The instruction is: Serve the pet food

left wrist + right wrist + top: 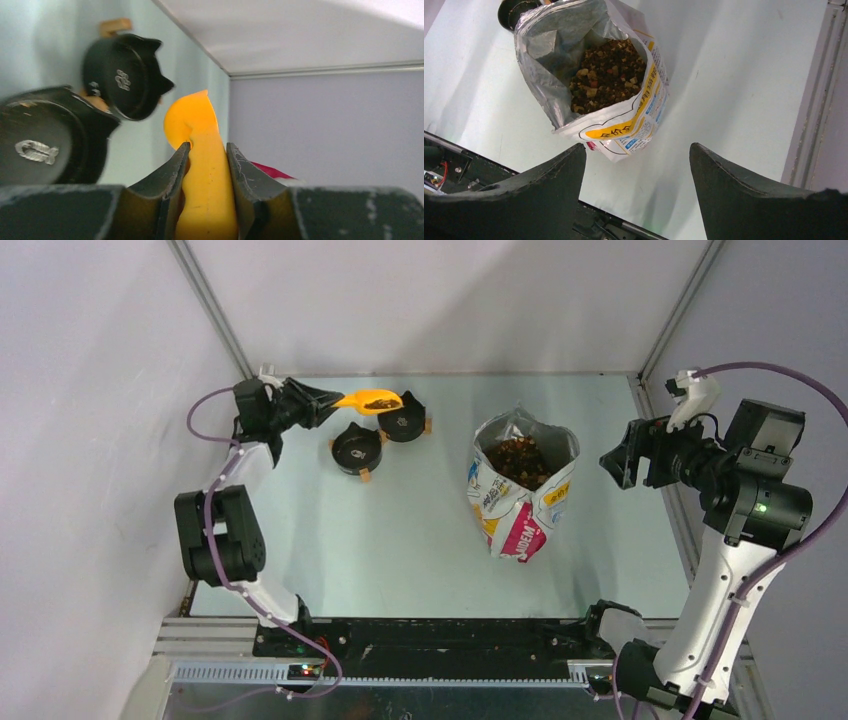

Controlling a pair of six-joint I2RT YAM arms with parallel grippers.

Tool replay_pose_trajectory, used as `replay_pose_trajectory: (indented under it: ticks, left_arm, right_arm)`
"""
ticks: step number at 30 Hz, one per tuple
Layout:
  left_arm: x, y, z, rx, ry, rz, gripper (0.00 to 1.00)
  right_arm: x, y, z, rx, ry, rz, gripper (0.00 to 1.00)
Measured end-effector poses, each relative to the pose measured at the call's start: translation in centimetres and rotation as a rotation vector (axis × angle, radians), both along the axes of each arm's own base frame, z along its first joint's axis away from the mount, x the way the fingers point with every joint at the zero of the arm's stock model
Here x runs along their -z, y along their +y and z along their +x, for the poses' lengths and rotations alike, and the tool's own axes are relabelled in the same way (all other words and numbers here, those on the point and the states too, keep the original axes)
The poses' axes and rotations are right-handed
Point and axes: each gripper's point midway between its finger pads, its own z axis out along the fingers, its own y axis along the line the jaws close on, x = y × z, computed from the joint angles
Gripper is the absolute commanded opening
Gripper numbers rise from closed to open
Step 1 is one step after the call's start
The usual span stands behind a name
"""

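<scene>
Holding the orange scoop (368, 400) by its handle, the left gripper (208, 148) has pet food (381, 403) in the scoop, just by the far black bowl (406, 425). More fills the open bag (522, 515), which has Chinese writing on a yellow band. The right gripper (638, 150) is wide apart, empty, near the bag.

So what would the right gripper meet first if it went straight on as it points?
Probably the printed bag standing open ahead of the right gripper; exact depth is unclear.
</scene>
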Motion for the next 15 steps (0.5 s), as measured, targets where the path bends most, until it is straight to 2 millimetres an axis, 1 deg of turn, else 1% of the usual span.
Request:
replay_pose_trajectory:
  ticks: [3, 7, 11, 13, 15]
  left_arm:
    - [1.6, 0.9, 1.4, -0.024, 0.015, 0.091, 0.00]
    - [2.6, 2.1, 3.2, -0.048, 0.017, 0.197, 0.00]
    - [3.0, 2.8, 4.8, -0.053, 0.015, 0.295, 0.00]
    - [2.9, 2.8, 5.6, -0.046, 0.004, 0.338, 0.00]
    - [2.9, 2.4, 5.8, -0.031, -0.001, 0.373, 0.00]
  right_arm:
    - [-0.1, -0.3, 0.0, 0.018, -0.002, 0.005, 0.78]
    - [0.0, -0.7, 0.1, 0.037, 0.003, 0.012, 0.78]
    - [0.0, -0.9, 0.2, 0.049, 0.008, 0.018, 0.78]
    - [0.0, -1.0, 0.2, 0.055, 0.009, 0.021, 0.77]
    - [0.0, -1.1, 0.2, 0.060, 0.009, 0.022, 0.77]
